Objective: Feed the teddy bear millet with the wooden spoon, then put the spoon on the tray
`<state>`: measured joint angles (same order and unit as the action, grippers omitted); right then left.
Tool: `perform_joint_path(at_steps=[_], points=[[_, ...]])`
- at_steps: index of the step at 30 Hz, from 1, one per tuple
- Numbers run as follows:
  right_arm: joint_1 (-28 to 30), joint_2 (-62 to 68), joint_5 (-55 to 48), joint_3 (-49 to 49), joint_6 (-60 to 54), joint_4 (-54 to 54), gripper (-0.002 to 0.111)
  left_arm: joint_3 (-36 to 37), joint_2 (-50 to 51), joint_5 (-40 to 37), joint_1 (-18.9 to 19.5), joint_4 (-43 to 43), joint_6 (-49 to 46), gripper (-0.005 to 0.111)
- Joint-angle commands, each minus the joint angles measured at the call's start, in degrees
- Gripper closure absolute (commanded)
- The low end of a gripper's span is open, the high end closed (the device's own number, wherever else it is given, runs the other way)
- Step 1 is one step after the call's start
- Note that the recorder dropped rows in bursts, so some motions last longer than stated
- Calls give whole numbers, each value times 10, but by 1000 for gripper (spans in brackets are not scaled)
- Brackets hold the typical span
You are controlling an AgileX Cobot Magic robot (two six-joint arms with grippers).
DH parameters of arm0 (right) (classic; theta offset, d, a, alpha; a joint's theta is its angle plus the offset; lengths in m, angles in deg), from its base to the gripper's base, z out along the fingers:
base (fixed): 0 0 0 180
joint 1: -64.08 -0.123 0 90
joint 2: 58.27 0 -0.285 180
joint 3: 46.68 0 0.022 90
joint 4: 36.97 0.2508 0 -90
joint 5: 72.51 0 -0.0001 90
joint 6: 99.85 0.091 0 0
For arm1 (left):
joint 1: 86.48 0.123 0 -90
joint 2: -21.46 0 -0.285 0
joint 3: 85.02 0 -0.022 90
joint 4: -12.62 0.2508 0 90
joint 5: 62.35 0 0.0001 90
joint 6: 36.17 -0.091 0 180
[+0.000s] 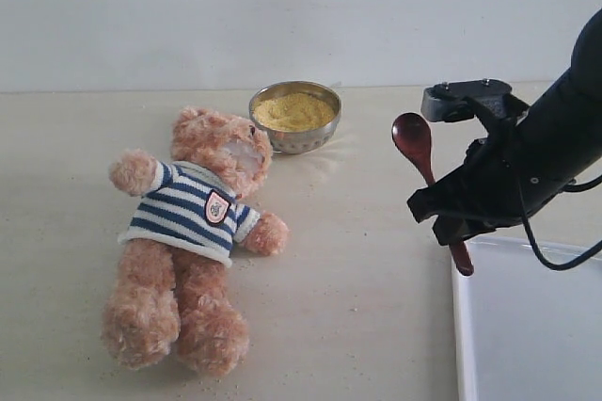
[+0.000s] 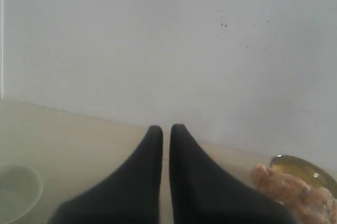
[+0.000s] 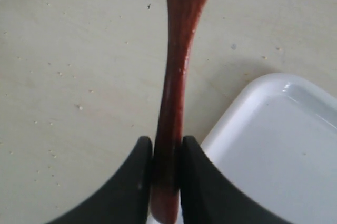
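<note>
My right gripper [image 3: 166, 142] is clamped on the wooden spoon [image 3: 176, 66], its two jaws pinching the thin handle close to its tail end. The spoon hangs in the air above the bench [image 1: 357, 307], oval bowl uppermost and the handle slanting down, so that the tail sits just over the back left corner of the tray [image 1: 527, 326]. The spoon touches neither bench nor tray. I see no yellow grains in its bowl, though it is dark and small in the exterior view, so I would not swear to that.

My left gripper [image 2: 166, 128] is closed on nothing, jaws together with only a hairline gap, still moving, clear of the work.

Further out, the teddy bear [image 1: 193, 232] lies on its back on the bench, head toward the metal bowl [image 1: 301, 140], which sits just beside it and looks full of millet [image 1: 293, 111]. Both are well apart from the spoon. Stray grains dot the bench around the bear's feet and under the spoon.

My reading: the spoon is in hand, and the scattered grains hint at some scooping, but whether the feed counts as done I cannot tell. What is plainly left is laying the spoon on the tray and releasing it
</note>
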<state>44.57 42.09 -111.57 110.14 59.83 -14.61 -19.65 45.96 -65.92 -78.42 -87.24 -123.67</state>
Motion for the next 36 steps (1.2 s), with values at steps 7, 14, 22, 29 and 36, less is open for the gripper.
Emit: perform_joint_path(at_steps=[7, 14, 22, 29, 36], points=[[1, -7, 22, -2, -1, -1, 108, 49, -4, -72, -3, -1, 33, 102], [1, -7, 33, -2, -1, -1, 108, 49, -69, -125, -3, -1, 58, 102], [1, -7, 32, -2, -1, 0, 108, 45, -167, -68, -3, -1, 97, 102], [1, -7, 26, -2, -1, 2, 108, 45, -167, 50, -1, -1, 100, 102], [1, -7, 20, -2, -1, 2, 108, 45, -167, 51, -1, -1, 100, 102]])
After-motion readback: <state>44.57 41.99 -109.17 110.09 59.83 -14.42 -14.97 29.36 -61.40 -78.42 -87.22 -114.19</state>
